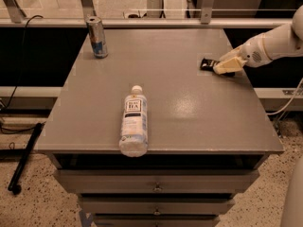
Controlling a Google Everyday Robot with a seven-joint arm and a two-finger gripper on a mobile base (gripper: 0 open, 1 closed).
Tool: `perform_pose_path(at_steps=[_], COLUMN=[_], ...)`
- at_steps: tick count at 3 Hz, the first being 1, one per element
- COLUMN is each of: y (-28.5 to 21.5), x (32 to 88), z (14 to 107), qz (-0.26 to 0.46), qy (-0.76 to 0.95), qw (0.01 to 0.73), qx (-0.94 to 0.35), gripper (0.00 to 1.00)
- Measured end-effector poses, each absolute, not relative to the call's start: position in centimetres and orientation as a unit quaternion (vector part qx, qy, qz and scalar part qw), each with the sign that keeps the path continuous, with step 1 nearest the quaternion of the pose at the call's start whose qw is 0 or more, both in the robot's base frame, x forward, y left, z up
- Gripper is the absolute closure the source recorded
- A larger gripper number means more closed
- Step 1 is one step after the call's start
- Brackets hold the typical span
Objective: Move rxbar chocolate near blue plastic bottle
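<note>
The blue plastic bottle (134,124) lies on its side near the table's front edge, white cap pointing away, its base slightly over the edge. The rxbar chocolate (207,64) is a small black wrapper at the right side of the table; both its ends show from under the fingers. My gripper (221,67) reaches in from the right on a white arm and sits down over the bar, its cream fingers (229,65) against it.
A silver-blue metal can (97,37) stands upright at the back left corner. The grey table top (184,103) sits on a drawer cabinet. A rail runs behind the table. A black cable and a pole lie on the floor at left.
</note>
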State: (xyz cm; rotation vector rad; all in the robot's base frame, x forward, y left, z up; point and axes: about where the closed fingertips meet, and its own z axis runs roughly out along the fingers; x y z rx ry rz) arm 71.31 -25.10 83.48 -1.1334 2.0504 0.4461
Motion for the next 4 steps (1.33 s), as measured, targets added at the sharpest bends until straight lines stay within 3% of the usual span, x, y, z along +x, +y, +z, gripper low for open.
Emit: perform_pose_path(at_steps=[1,4], y=[-23.9,-20.8], x=[71.0,69.7], z=[86.0,90.9], qz=[0.177,0.193], qy=[0.784,0.747], qw=[0.385,0.422], qx=[-0.453,-0.476], gripper=[1.00,1.00])
